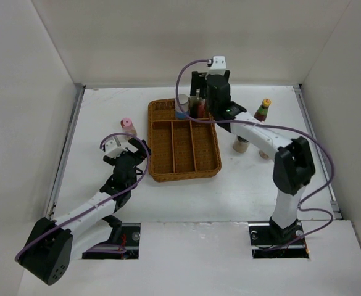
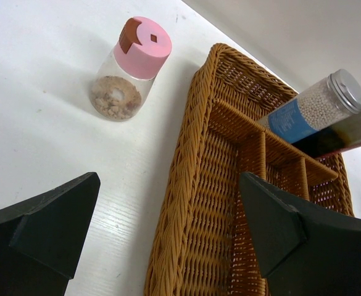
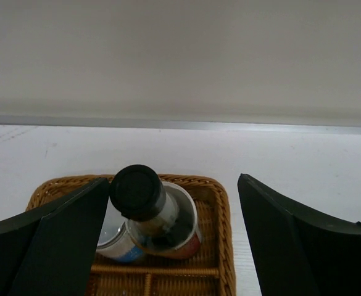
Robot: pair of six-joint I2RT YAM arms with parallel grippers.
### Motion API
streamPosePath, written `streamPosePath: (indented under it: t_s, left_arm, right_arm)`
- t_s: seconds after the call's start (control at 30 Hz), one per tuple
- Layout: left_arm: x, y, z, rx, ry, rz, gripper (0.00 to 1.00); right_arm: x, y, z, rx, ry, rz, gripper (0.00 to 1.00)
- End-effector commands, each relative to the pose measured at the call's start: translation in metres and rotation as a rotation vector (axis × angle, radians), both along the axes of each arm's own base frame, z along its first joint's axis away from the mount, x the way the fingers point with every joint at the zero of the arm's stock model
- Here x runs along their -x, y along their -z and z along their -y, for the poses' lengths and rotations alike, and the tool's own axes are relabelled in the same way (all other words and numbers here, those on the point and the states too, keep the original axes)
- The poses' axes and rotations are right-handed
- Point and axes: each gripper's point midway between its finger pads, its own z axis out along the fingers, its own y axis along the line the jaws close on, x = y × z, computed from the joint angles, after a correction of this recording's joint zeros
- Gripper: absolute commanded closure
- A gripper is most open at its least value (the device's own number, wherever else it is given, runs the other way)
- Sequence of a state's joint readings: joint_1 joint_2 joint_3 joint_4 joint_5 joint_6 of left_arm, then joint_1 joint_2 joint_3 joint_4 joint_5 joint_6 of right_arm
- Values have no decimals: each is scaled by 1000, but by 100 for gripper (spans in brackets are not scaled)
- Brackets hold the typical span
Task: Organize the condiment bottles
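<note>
Both spread apart: right end effector (image 3: 174, 182) by black-capped bottle (image 3: 136, 192), left end effector (image 2: 170, 185) near pink-lidded jar (image 2: 131, 68).

White shells, black joints, purple wiring.
My left arm (image 1: 92, 206) and right arm (image 1: 258, 132) wear white casings between black joints. A purple cable (image 1: 185, 68) loops along each, a green light (image 1: 228, 111) glows near my right wrist, and my fingers (image 2: 50, 231) are matte black wedges.
</note>
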State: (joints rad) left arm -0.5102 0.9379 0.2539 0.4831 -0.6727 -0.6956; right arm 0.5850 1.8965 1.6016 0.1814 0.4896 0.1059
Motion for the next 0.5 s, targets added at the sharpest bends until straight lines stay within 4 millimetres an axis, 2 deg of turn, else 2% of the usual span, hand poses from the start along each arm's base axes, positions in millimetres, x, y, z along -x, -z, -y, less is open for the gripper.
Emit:
streamPosePath:
  t_s: [0.0, 0.07, 0.13, 0.27, 0.37, 0.47]
  left_arm:
    - [-2, -11, -1, 30, -6, 45, 0]
    - [-3, -10, -1, 29, -6, 42, 0]
    - [-2, -10, 1, 27, -2, 39, 0]
    - [-3, -10, 2, 29, 0, 40, 0]
    - [-4, -7, 4, 21, 6, 25, 0]
    - [-5, -8, 5, 22, 4, 28, 0]
  right_arm:
    - [39, -77, 23, -97, 8, 123, 7]
    - [59, -62, 40, -104, 34, 86, 6]
    - [78, -34, 63, -112, 80, 33, 6]
    - [112, 30, 123, -112, 228, -93, 2]
    - [125, 76, 151, -75, 297, -198, 0]
    - [130, 103, 163, -52, 325, -255, 0]
